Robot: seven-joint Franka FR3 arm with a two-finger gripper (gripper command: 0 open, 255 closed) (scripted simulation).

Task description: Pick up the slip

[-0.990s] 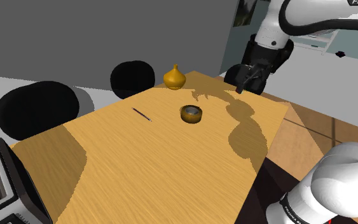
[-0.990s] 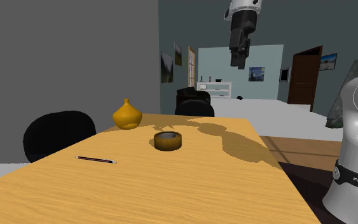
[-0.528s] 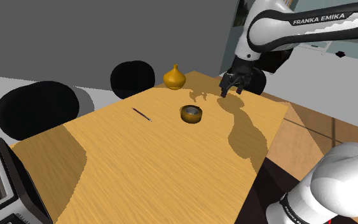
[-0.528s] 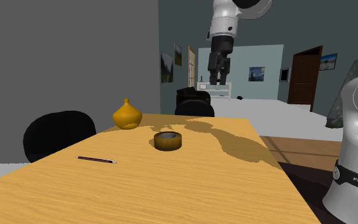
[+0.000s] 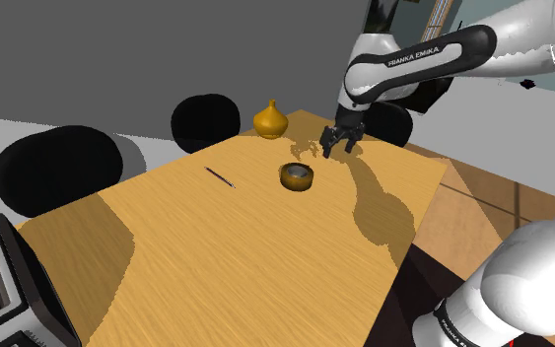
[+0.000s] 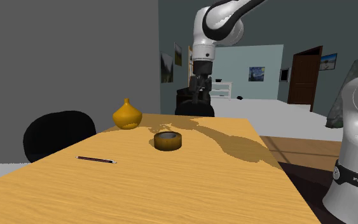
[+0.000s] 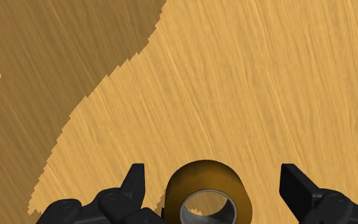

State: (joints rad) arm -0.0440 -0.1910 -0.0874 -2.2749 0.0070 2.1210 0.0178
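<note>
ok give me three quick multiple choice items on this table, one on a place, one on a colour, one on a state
1. In the shoulder view, where does the pencil lie relative to the brown ring?
A) inside it
B) to its left
C) to its right

2. What colour is the vase?
A) yellow-orange
B) blue
C) white

3. The fingers are:
A) shut on the pencil
B) shut on the vase
C) open, holding nothing

Answers:
1. B: the pencil lies on the table, left of the ring and apart from it.
2. A: the vase's rounded body is plainly yellow-orange.
3. C: in the wrist view the fingers stand apart, with the ring between them untouched.
</note>
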